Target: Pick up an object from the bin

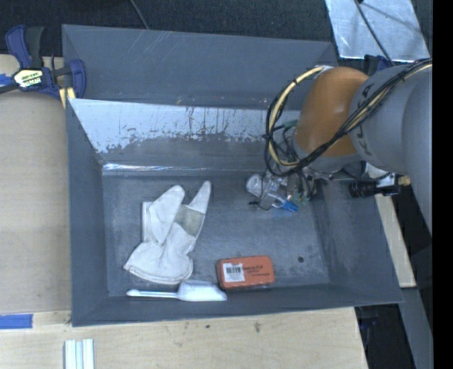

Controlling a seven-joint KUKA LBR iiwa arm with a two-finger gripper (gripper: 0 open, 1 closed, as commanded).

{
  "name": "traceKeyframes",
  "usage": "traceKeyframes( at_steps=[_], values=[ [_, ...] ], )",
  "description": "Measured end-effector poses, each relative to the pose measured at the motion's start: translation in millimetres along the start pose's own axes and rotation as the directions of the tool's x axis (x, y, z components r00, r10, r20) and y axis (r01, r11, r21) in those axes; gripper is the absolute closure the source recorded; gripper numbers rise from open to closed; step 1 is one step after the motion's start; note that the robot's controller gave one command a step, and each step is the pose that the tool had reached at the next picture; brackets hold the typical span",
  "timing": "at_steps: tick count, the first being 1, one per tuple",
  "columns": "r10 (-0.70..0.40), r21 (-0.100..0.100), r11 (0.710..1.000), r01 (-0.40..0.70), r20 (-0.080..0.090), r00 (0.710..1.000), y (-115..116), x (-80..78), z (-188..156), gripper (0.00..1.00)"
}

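Note:
My gripper (pixel 269 191) hangs low over the bin floor at the back right, under the arm's orange cover. No loose thing lies directly below it. A white work glove lies left of the gripper, in the middle left of the floor. A small orange box with a white barcode label (pixel 245 272) rests near the front wall, below and a little left of the gripper. A white plastic scoop-like tool (pixel 178 291) lies along the front wall, left of the box.
The arm with its orange cover and looped cables comes in over the bin's right wall. Bare floor stretches between the gripper, the glove and the box.

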State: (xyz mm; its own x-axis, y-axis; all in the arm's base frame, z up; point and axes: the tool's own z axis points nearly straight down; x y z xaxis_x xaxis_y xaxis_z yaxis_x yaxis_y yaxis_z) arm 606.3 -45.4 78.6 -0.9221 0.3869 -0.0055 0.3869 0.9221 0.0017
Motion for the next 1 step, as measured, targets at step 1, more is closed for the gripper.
traceKeyframes(
  at_steps=[1],
  values=[
    [0.0,0.003,1.0,0.0,-0.008,1.0,-0.8,1.8,-10.5,1.0]
  ],
)
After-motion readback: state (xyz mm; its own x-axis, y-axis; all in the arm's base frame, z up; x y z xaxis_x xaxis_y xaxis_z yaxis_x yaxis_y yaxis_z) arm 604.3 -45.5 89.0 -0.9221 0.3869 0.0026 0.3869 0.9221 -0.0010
